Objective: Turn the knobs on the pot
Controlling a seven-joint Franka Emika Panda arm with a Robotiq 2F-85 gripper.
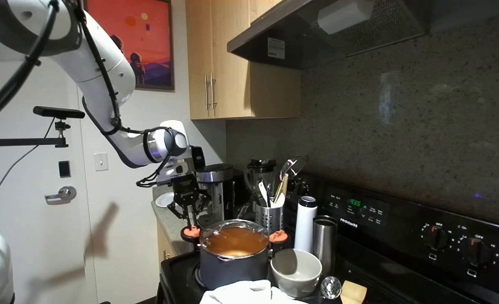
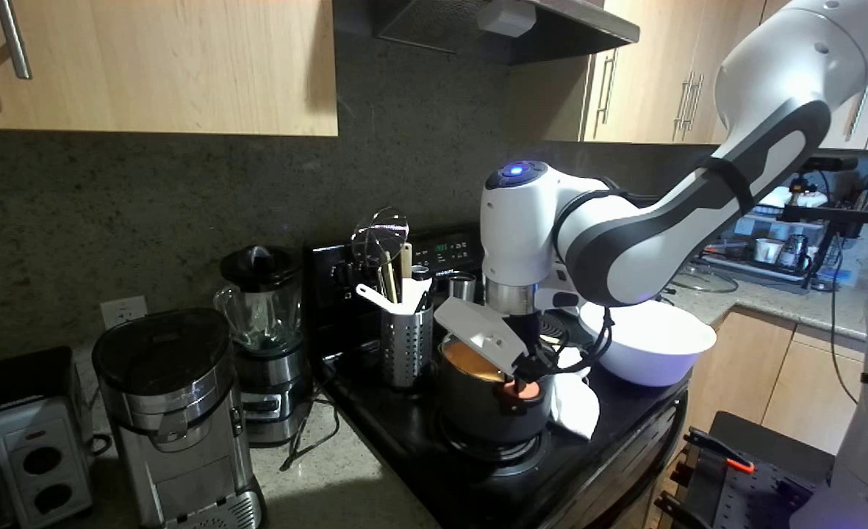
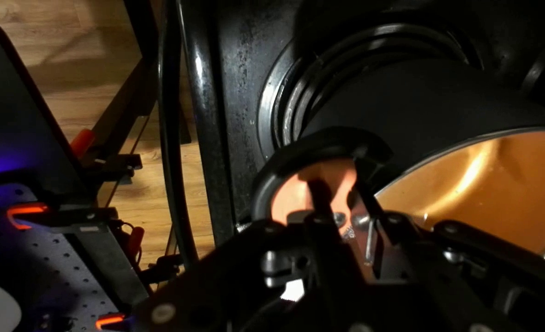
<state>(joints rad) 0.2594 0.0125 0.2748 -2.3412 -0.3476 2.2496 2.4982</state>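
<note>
"Where's the pot (image 1: 233,268)?"

"On its burner (image 3: 272,103), with the black dials (image 1: 436,236) off to my right. The left knob (image 1: 191,232) sits under the end effector (image 1: 192,222); the right knob (image 1: 279,236) stands untouched."

"Gripped, is it?"

"Can't tell. The jaws stand only slightly apart, right down at the left knob's top, but I can't see whether they pinch it."

"How should it turn, then?"

"I'd make sure the jaws are closed on it, then twist slowly about the knob's centre. A sideways shove could skid the pot."

"And the right one?"

"Lift well clear first, I'd say. The white bowl (image 1: 296,284) in front and the steel utensil holder (image 1: 269,218) beyond would leave less room over there."
</note>
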